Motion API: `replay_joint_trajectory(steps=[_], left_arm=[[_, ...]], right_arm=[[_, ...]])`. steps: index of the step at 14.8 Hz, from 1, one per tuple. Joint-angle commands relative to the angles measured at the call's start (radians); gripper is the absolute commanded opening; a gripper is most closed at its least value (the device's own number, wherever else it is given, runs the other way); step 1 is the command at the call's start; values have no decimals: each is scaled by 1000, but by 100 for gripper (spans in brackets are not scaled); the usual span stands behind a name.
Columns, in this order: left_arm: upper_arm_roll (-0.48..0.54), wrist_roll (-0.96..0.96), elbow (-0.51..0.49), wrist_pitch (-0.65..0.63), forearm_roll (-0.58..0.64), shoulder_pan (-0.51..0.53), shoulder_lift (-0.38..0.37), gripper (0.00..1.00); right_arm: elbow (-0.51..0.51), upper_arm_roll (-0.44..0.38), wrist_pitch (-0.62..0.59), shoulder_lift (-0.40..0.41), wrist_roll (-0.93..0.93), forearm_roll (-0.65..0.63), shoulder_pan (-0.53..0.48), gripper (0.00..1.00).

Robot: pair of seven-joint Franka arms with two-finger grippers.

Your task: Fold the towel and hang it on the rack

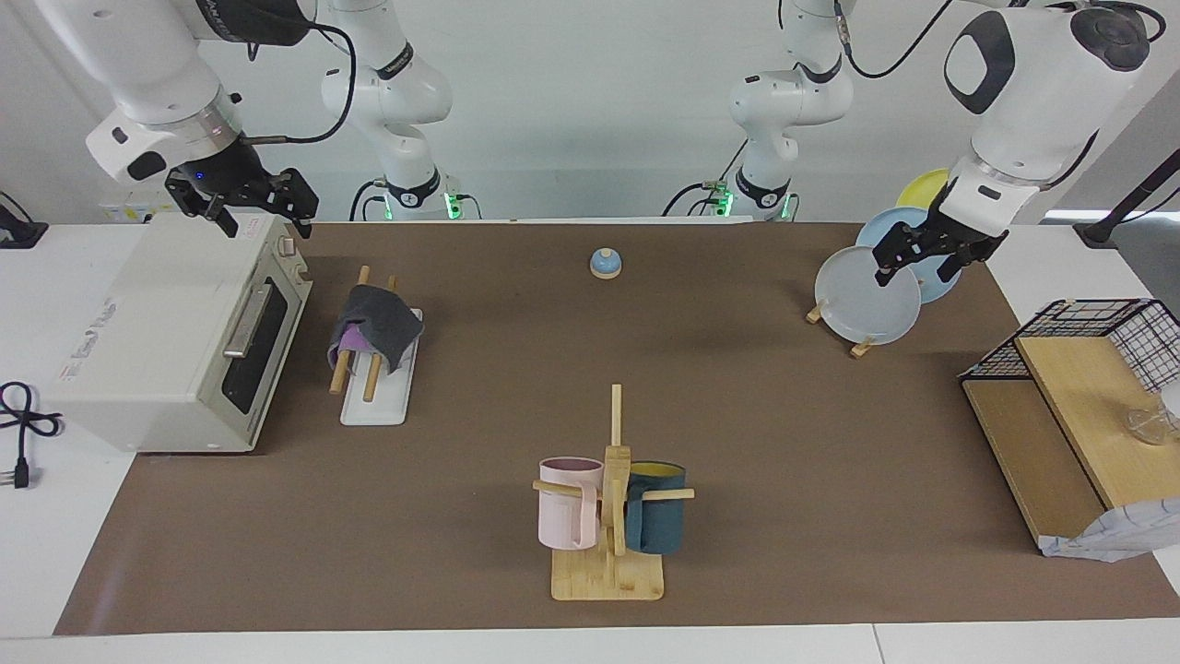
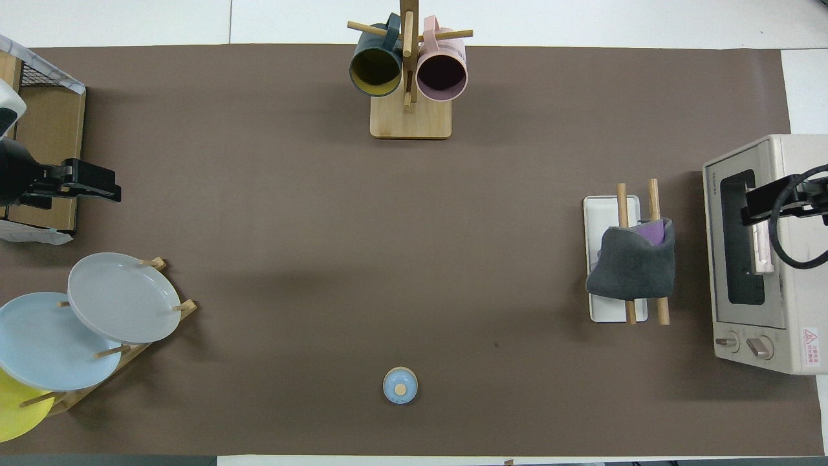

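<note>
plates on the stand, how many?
3, all on the wooden stand at the left arm's end: grey plate farthest from the robots, light blue plate next, yellow plate nearest. More could sit out of frame.

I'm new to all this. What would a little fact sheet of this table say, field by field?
towel: grey side out, purple showing, draped over both rods
rack: two wooden rods on a white base, beside the toaster oven
toaster oven: at the right arm's end of the table
right claw: open, empty, over the toaster oven
left claw: open, empty, near the plates
plates: standing in a wooden holder
mug tree: pink and dark mugs hanging
bell: small, blue, nearest the robots
</note>
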Motion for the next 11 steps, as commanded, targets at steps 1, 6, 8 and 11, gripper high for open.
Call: replay_joint_trajectory(steps=[1,6,8,11], left_arm=[[12,10,-17,9,-4,-7,-19,100],[12,10,-16,10,-4,-7,-19,100],[12,10,-16,10,-4,-7,-19,100],[12,10,-17,10,-4,-7,-17,100]], right_arm=[[13,8,4,3,0,-3,-3,100],[11,10,5,3,32,-3,-6,100],[10,10,8,3,23,-3,-9,100],[8,10,22,3,24,-5,-6,100]])
